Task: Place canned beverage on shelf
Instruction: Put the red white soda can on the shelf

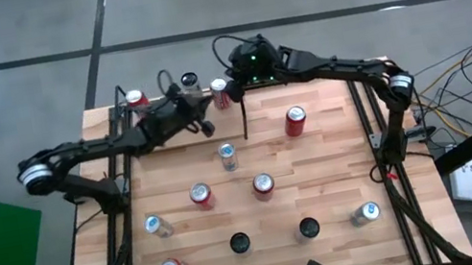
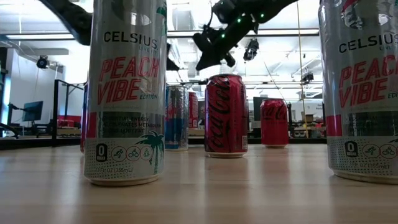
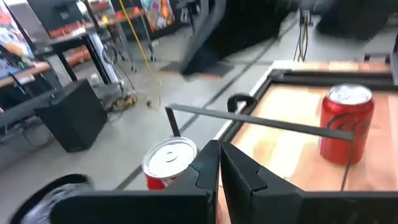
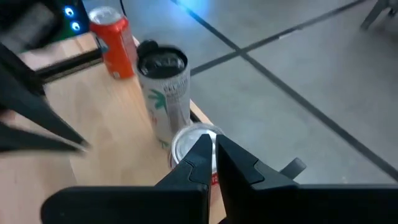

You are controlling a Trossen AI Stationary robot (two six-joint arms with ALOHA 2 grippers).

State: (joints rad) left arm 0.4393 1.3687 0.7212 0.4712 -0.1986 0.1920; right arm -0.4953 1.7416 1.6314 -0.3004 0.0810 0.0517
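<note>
Both grippers, left (image 1: 208, 126) & right (image 1: 221, 89), closed empty above cans at shelf (image 1: 320, 166) far edge.

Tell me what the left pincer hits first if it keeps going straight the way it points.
Probably the red can just ahead of the shut left pincer, at the shelf edge; depth is uncertain.

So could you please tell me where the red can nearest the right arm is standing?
In the high view the red can stands upright on the shelf, right of centre toward the far edge, right of the black divider rod.
</note>
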